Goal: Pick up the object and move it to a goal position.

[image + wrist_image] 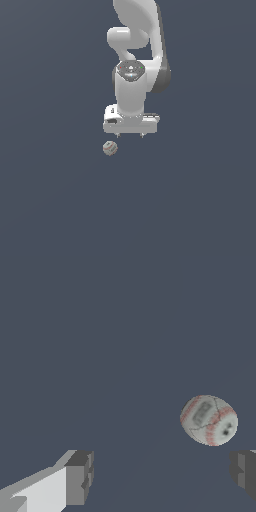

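While the white Franka arm [135, 60] hung down over the scene in the exterior view, its white gripper [130, 135] pointed straight at the surface below, with only two short finger tips showing under the wide hand body. The jaws stood wide apart and held nothing: in the wrist view one dark grey finger pad [80, 476] sat at one edge of the picture and the other pad [245, 473] at the opposite edge, with bare surface between them. The small pale grey-white ball with thin reddish stripes and greenish-grey patches [110, 148] lay on the plain dark blue-grey worktop [50, 200], free of the gripper and touching neither finger. In the exterior view it sat just below the hand and toward the exterior view's left, near the finger on that side and not centred under the hand. The wrist view showed the same ball [209, 420] close to one pad but outside the gap between the two, its red stitching and a grey patch facing the camera. No container of any kind was visible, and the ball rested in none. The worktop was a flat, even, unmarked colour that filled both pictures to their edges, so no walls, room or other furniture could be made out.
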Motion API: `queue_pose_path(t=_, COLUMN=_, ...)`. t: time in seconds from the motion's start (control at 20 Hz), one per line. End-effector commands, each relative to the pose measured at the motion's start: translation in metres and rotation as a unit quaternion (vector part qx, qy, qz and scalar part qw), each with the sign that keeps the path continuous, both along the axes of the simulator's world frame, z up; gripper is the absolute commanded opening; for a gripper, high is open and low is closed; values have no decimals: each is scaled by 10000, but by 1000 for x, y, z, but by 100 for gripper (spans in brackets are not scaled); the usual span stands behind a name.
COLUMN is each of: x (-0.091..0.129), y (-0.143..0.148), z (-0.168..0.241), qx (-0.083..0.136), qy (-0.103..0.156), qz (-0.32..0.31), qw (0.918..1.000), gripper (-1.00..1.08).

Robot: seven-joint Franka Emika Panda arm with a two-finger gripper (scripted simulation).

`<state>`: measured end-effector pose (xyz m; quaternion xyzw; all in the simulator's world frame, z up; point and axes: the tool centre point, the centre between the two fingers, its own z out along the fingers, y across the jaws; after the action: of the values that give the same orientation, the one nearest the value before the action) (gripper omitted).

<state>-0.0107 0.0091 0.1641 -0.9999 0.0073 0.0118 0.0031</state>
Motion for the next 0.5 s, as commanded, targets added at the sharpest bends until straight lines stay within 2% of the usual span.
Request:
queue_pose_path(t=0.0, x=0, y=0, z=0, qx=0, qy=0, qz=0, qw=10000, gripper=100)
queue_pose_path(t=0.45, x=0, y=13, z=14, qx=134, qy=-32, qz=107, qw=9998, gripper=100)
